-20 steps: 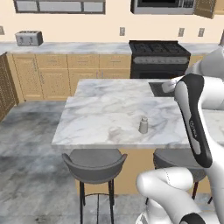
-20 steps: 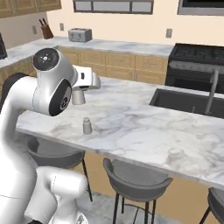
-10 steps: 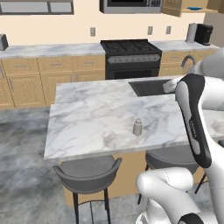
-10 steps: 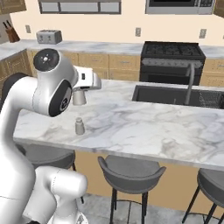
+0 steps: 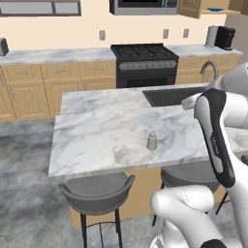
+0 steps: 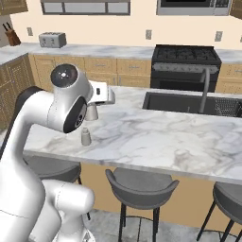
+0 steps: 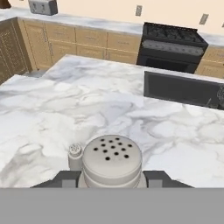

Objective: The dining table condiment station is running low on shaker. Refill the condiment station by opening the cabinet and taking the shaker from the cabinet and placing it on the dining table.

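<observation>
My gripper (image 7: 111, 180) is shut on a grey shaker (image 7: 112, 161) with a pale, perforated cap, held upright above the dining table (image 7: 48, 100). From the right base view, the gripper (image 6: 92, 108) hangs over the table's near left part with the shaker (image 6: 91, 114) just above the marble (image 6: 156, 137). A second small shaker (image 6: 85, 136) stands on the table right below and in front of it. That second shaker also appears in the left base view (image 5: 152, 141) and behind the held one in the hand view (image 7: 75, 153). A wall cabinet door (image 5: 190, 7) stands open at the far right.
A dark sink (image 6: 182, 103) with a curved faucet (image 6: 204, 87) is set into the table's far right. Grey stools (image 6: 142, 186) stand along the near edge. Behind are the black stove (image 5: 144, 63), a toaster (image 6: 52, 39) and base cabinets (image 5: 29, 89).
The whole scene has slid leftwards in both base views, so the base has moved along the table. The gripper has kept its hold on the shaker throughout.
</observation>
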Robot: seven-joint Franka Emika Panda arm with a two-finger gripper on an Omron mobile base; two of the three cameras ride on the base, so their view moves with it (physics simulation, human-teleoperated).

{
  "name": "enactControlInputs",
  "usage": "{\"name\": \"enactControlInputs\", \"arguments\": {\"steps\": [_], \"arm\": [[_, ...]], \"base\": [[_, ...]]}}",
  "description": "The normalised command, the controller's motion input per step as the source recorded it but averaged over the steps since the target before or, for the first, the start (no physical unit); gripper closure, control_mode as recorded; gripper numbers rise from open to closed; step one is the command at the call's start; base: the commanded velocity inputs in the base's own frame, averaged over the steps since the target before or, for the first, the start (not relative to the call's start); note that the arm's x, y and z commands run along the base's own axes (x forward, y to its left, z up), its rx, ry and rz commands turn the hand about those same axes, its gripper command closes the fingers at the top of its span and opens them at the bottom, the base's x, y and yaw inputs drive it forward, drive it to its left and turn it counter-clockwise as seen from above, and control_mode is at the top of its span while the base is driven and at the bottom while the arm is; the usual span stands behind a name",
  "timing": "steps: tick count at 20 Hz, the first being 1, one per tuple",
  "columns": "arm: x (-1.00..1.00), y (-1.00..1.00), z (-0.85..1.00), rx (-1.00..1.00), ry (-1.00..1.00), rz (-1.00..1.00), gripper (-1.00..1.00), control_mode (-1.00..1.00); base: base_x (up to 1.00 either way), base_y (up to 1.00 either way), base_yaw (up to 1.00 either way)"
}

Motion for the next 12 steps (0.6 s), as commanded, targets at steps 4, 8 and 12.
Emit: {"name": "enactControlInputs", "arguments": {"steps": [4, 8, 12], "arm": [[0.00, -0.11, -0.88, 0.00, 0.00, 0.22, 1.00, -1.00], [0.00, 0.00, -0.66, 0.00, 0.00, 0.27, 1.00, -1.00], [0.00, 0.00, -0.31, 0.00, 0.00, 0.30, 1.00, -1.00]], "base": [[0.00, 0.00, 0.00], [0.00, 0.00, 0.00], [0.00, 0.00, 0.00]]}}
